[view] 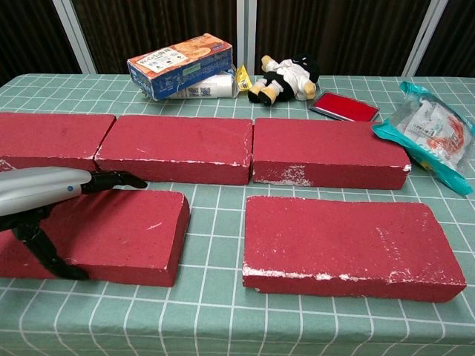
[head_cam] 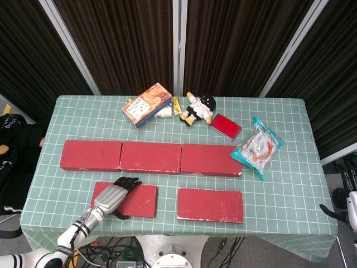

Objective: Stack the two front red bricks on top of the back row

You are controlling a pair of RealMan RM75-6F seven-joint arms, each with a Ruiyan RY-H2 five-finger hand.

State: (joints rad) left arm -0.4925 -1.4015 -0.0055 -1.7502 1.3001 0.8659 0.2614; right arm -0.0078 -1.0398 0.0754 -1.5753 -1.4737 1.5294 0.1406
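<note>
Three red bricks form the back row: left (head_cam: 90, 155), middle (head_cam: 150, 157) and right (head_cam: 211, 160). In front of them lie the front left brick (head_cam: 139, 201) (view: 119, 233) and the front right brick (head_cam: 210, 205) (view: 349, 245), both flat on the table. My left hand (head_cam: 114, 198) (view: 44, 194) reaches over the front left brick's left part. Its fingers (view: 111, 179) stretch out above the top face, and the thumb (view: 41, 248) hangs down before the near face. The brick is not lifted. A dark and white part of my right arm (head_cam: 340, 211) shows off the table's right edge; its hand is unclear.
Along the back of the green checked table (head_cam: 290, 184) lie a snack box (head_cam: 148, 104), a small plush doll (head_cam: 199, 108), a flat red case (head_cam: 226, 126) and a clear snack bag (head_cam: 257, 146). A black bag (head_cam: 14, 162) sits left of the table.
</note>
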